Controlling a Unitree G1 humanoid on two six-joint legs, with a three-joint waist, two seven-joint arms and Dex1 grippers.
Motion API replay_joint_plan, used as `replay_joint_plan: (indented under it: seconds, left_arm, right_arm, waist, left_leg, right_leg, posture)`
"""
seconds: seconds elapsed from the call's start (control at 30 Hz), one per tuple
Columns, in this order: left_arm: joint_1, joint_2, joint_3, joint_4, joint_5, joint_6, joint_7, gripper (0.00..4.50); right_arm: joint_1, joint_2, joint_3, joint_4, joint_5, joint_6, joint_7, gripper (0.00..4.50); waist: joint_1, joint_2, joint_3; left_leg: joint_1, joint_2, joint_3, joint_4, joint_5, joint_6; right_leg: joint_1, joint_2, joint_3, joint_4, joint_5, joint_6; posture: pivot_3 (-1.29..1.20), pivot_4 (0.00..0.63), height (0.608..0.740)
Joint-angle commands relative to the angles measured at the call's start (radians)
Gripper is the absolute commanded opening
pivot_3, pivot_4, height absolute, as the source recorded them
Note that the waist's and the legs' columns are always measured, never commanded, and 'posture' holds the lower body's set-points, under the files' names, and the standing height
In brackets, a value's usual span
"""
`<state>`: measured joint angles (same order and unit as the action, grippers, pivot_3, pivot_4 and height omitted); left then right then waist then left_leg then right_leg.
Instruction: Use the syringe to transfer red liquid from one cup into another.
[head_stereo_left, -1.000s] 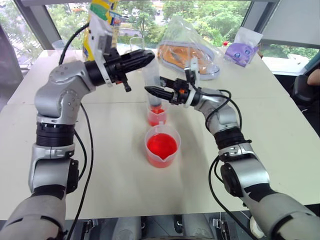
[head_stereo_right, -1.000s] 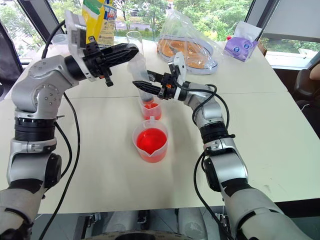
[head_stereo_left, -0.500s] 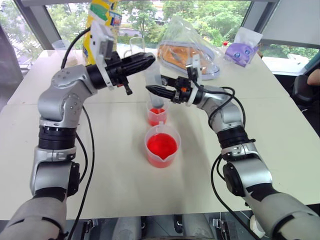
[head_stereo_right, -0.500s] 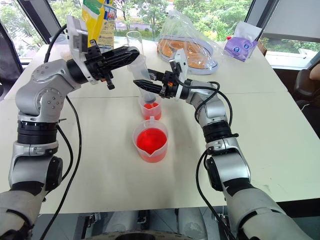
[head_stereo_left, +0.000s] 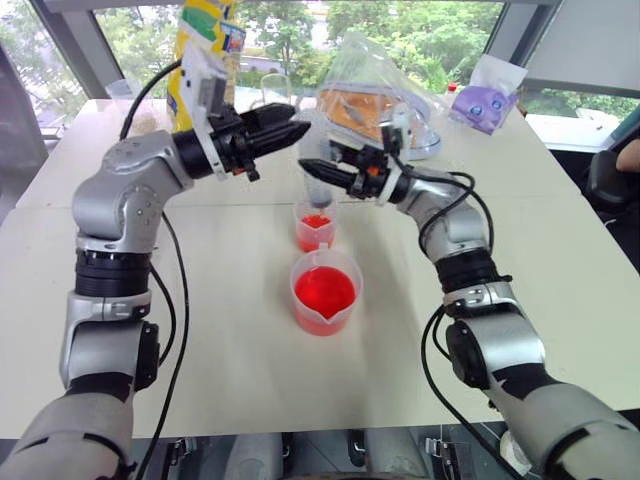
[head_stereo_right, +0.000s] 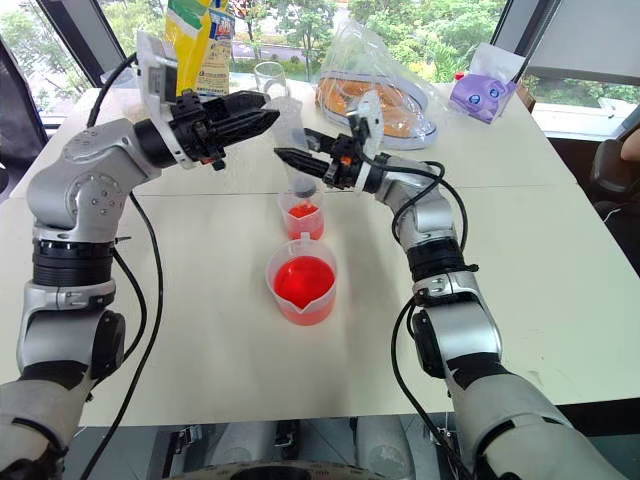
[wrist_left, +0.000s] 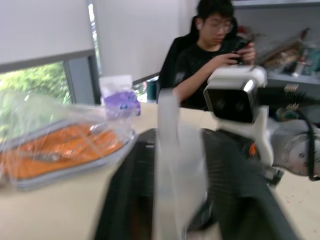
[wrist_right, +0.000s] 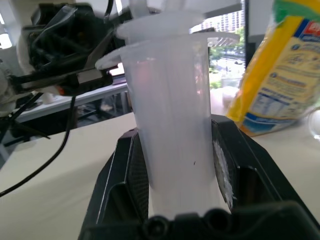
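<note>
Both grippers apparently around syringe (wrist_right: 172, 125).

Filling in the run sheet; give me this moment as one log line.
right gripper: shut on syringe | syringe tip: over small cup | left gripper: at plunger | beaker: red liquid

We seem to be in an office or lab room used for testing: a wide pale surface (head_stereo_left: 560, 260) stands against large windows (head_stereo_left: 420, 25) with trees outside and dark slanted frames. A seated person (wrist_left: 212, 55) looks at a phone before cluttered shelves (wrist_left: 295, 50). A yellow snack bag (head_stereo_right: 195, 45) and bagged orange food (head_stereo_left: 375, 105) lie about.
</note>
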<state>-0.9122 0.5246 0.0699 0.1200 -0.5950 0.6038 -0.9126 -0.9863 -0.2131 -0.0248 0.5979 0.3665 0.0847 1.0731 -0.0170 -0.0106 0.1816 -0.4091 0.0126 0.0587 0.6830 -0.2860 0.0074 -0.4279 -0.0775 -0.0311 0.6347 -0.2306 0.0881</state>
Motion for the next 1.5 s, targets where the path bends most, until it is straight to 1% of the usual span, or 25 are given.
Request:
replay_joint_plan:
  seconds: [0.03,0.07,0.1,0.27,0.37,0.47,0.53,0.63,0.73,0.77,0.83,0.87,0.93,0.97,1.07,1.13,1.2,1.33,1.43,1.5]
  left_arm:
    - [-0.017,-0.012,0.031,0.006,-0.012,0.02,0.031,3.68]
    - [-0.022,-0.014,0.044,0.008,-0.016,0.02,0.042,4.14]
    - [-0.025,-0.016,0.051,0.009,-0.018,0.021,0.048,4.49]
    - [-0.002,0.016,0.097,-0.048,-0.053,0.04,0.046,4.49]
    - [0.063,0.072,0.113,-0.129,-0.082,0.08,0.014,4.49]
    - [0.119,0.108,0.124,-0.194,-0.108,0.111,0.01,4.49]
    - [0.16,0.126,0.141,-0.238,-0.13,0.13,0.013,4.49]
    - [0.241,0.158,0.164,-0.317,-0.17,0.157,0.002,4.49]
    - [0.301,0.185,0.165,-0.369,-0.178,0.151,-0.014,4.49]
    - [0.323,0.2,0.168,-0.386,-0.191,0.157,-0.03,4.49]
    - [0.365,0.236,0.171,-0.422,-0.217,0.166,-0.075,4.49]
    - [0.382,0.257,0.171,-0.44,-0.232,0.171,-0.1,4.49]
    - [0.4,0.29,0.169,-0.462,-0.254,0.176,-0.138,4.49]
    - [0.406,0.304,0.17,-0.468,-0.264,0.176,-0.154,4.49]
    - [0.422,0.337,0.168,-0.479,-0.287,0.171,-0.207,4.49]
    - [0.425,0.349,0.161,-0.48,-0.292,0.165,-0.227,4.49]
    - [0.419,0.355,0.152,-0.476,-0.287,0.16,-0.239,4.49]
    - [0.396,0.359,0.139,-0.464,-0.279,0.148,-0.265,4.49]
    - [0.387,0.356,0.138,-0.453,-0.274,0.15,-0.265,4.49]
    - [0.389,0.36,0.137,-0.451,-0.266,0.145,-0.271,4.49]
  right_arm:
    - [-0.043,0.02,-0.019,-0.05,0.028,-0.032,0.008,1.4]
    - [-0.04,0.021,-0.017,-0.05,0.027,-0.031,0.009,1.4]
    - [-0.038,0.023,-0.016,-0.049,0.026,-0.031,0.01,1.4]
    - [-0.031,0.036,-0.013,-0.037,0.02,-0.032,0.006,1.4]
    - [-0.031,0.044,-0.013,-0.032,0.018,-0.032,0.002,1.4]
    - [-0.032,0.039,-0.014,-0.043,0.02,-0.018,-0.003,1.4]
    - [-0.05,0.03,-0.031,-0.064,0.042,0.036,-0.031,1.4]
    - [-0.101,0.012,-0.072,-0.123,0.072,0.171,-0.145,1.4]
    - [-0.148,-0.018,-0.098,-0.163,0.077,0.291,-0.255,1.4]
    - [-0.177,-0.042,-0.114,-0.172,0.086,0.38,-0.307,1.4]
    - [-0.239,-0.107,-0.145,-0.195,0.118,0.618,-0.395,1.4]
    - [-0.271,-0.156,-0.142,-0.203,0.13,0.781,-0.419,1.4]
    - [-0.293,-0.246,-0.103,-0.247,0.132,1.011,-0.433,1.4]
    - [-0.296,-0.284,-0.086,-0.272,0.137,1.1,-0.436,1.4]
    - [-0.306,-0.386,-0.031,-0.312,0.133,1.335,-0.454,1.4]
    - [-0.303,-0.433,0.0,-0.32,0.128,1.459,-0.467,1.4]
    - [-0.28,-0.47,0.026,-0.319,0.144,1.52,-0.478,1.4]
    - [-0.192,-0.531,0.097,-0.272,0.209,1.53,-0.54,1.4]
    - [-0.118,-0.518,0.088,-0.252,0.229,1.53,-0.627,1.4]
    - [-0.084,-0.503,0.072,-0.244,0.244,1.53,-0.684,1.4]
  waist:
    - [0.0,0.0,0.0]
    - [-0.002,0.0,0.0]
    - [-0.002,0.0,0.0]
    - [-0.002,0.0,0.0]
    - [-0.007,0.0,0.0]
    - [-0.004,0.0,0.0]
    - [-0.001,0.0,0.0]
    - [-0.001,0.0,0.0]
    - [-0.001,0.001,0.0]
    - [0.0,0.001,0.0]
    - [-0.003,0.001,0.0]
    - [-0.001,0.001,0.0]
    - [0.004,0.001,0.0]
    - [0.004,0.001,0.0]
    - [-0.002,0.001,0.0]
    - [-0.006,0.001,0.001]
    - [-0.005,0.002,0.001]
    - [-0.002,0.002,0.001]
    - [0.0,0.001,0.001]
    - [0.001,0.002,0.001]
  left_leg:
    - [0.0,0.0,0.0,0.0,0.0,0.0]
    - [0.0,0.0,0.0,0.0,0.0,0.0]
    - [0.0,0.0,0.0,0.0,0.0,0.0]
    - [0.0,0.0,0.0,0.0,0.0,0.0]
    - [0.0,0.0,0.0,0.0,0.0,0.0]
    - [0.0,0.001,0.0,-0.001,0.0,0.0]
    - [0.0,0.001,0.0,0.0,0.0,0.0]
    - [0.0,0.0,0.0,0.0,0.0,0.0]
    - [0.0,0.0,0.0,-0.001,0.0,-0.001]
    - [-0.001,0.0,-0.001,-0.001,0.0,-0.001]
    - [-0.001,0.0,-0.001,-0.001,0.0,-0.001]
    - [-0.001,0.0,-0.001,-0.002,0.0,-0.001]
    - [-0.002,0.0,-0.002,-0.003,0.0,-0.001]
    - [-0.002,0.0,-0.002,-0.003,0.0,-0.001]
    - [-0.003,-0.001,-0.002,-0.004,-0.001,0.0]
    - [-0.003,-0.001,-0.002,-0.005,-0.001,0.0]
    - [-0.003,-0.001,-0.002,-0.006,-0.001,0.0]
    - [-0.003,-0.001,-0.002,-0.007,-0.001,0.0]
    - [-0.004,-0.002,-0.001,-0.005,-0.001,0.001]
    - [-0.005,-0.002,0.0,-0.004,-0.001,0.002]
  right_leg:
    - [0.0,0.0,0.0,0.0,0.0,0.0]
    - [0.0,0.0,0.0,0.0,0.0,0.0]
    - [0.0,0.0,0.0,0.0,0.0,0.0]
    - [0.0,0.0,0.0,0.0,0.0,0.0]
    - [0.0,0.0,0.0,0.0,0.0,0.0]
    - [-0.001,0.0,0.0,0.0,0.0,0.0]
    - [-0.001,-0.001,0.0,0.0,0.0,0.0]
    - [0.0,-0.002,0.0,0.0,0.0,0.0]
    - [-0.001,-0.005,0.0,0.0,0.0,-0.001]
    - [-0.001,-0.005,0.0,0.0,0.0,-0.001]
    - [-0.001,-0.005,0.0,-0.001,0.0,-0.002]
    - [-0.002,-0.006,0.0,-0.001,0.0,-0.003]
    - [-0.002,-0.008,-0.001,-0.002,-0.001,-0.007]
    - [-0.002,-0.009,-0.002,-0.003,-0.004,-0.011]
    - [-0.002,-0.011,-0.002,-0.005,-0.004,-0.012]
    - [-0.003,-0.011,-0.002,-0.005,-0.004,-0.012]
    - [-0.005,-0.011,-0.002,-0.005,-0.004,-0.012]
    - [-0.005,-0.009,-0.002,-0.005,-0.004,-0.012]
    - [-0.004,-0.008,-0.002,-0.005,-0.004,-0.012]
    - [-0.004,-0.004,-0.002,-0.005,-0.003,-0.009]
  posture:
    - [0.0,0.15,0.74]
    - [0.0,0.15,0.74]
    - [0.0,0.15,0.74]
    - [0.0,0.15,0.74]
    - [0.0,0.15,0.74]
    - [0.0,0.15,0.74]
    - [0.0,0.15,0.74]
    - [0.0,0.15,0.74]
    - [0.0,0.15,0.74]
    - [0.0,0.15,0.74]
    - [0.0,0.15,0.74]
    - [0.0,0.15,0.74]
    - [0.0,0.15,0.74]
    - [0.0,0.15,0.74]
    - [0.0,0.15,0.74]
    - [0.0,0.15,0.74]
    - [0.0,0.15,0.74]
    - [0.0,0.15,0.74]
    - [0.0,0.15,0.74]
    - [0.0,0.15,0.74]
